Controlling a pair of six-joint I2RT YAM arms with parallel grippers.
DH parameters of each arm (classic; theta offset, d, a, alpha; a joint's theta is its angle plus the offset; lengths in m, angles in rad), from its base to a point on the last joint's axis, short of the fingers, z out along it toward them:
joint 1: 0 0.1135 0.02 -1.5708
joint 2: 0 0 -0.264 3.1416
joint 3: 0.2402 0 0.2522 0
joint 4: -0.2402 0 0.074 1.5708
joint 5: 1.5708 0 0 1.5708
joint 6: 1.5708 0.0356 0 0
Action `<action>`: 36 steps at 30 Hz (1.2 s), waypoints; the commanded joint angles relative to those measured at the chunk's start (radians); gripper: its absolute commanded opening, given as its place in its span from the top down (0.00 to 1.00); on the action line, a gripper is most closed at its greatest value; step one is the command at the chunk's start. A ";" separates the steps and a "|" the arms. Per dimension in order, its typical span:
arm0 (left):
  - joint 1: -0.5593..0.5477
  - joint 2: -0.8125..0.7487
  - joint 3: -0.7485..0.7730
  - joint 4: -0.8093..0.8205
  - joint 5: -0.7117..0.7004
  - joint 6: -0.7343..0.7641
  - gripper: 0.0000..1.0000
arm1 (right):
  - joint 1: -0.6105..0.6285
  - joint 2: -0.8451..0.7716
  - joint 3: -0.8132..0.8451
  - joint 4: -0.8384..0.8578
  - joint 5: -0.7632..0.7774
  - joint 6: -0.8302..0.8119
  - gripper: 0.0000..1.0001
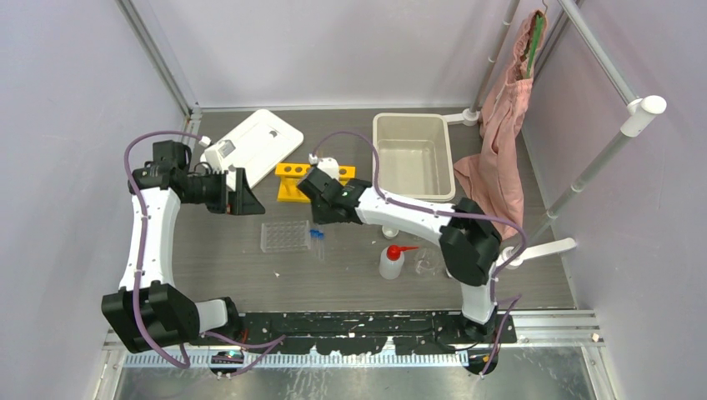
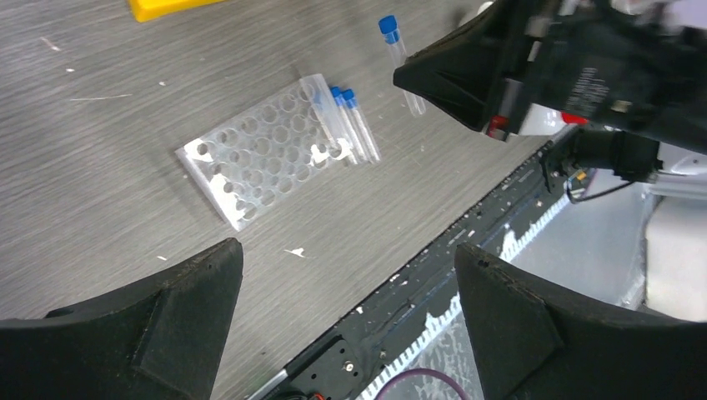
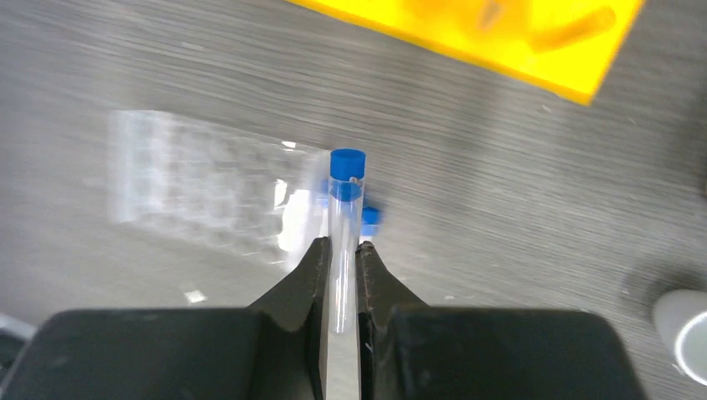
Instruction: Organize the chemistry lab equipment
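While the left claw point(image 2: 346, 250) gapes, the right claw point(image 3: 340, 252) pinches 1 clear blue-capped tube point(image 3: 343, 212).

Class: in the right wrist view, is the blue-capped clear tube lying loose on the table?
No, the right fingers clamp the blue-capped clear tube.

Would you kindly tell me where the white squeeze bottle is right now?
In the top view the white squeeze bottle stands on the table right of centre, just left of a small glass beaker and close to the right arm.
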 commanded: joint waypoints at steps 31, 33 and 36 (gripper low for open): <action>0.000 -0.033 0.033 -0.072 0.161 0.069 0.78 | 0.116 -0.032 0.289 0.375 -0.225 0.239 0.96; 0.000 -0.035 0.029 -0.072 0.160 0.076 0.84 | 0.114 -0.031 0.293 0.368 -0.229 0.234 0.88; 0.000 -0.036 0.026 -0.076 0.163 0.091 0.91 | 0.113 -0.025 0.329 0.326 -0.230 0.217 0.66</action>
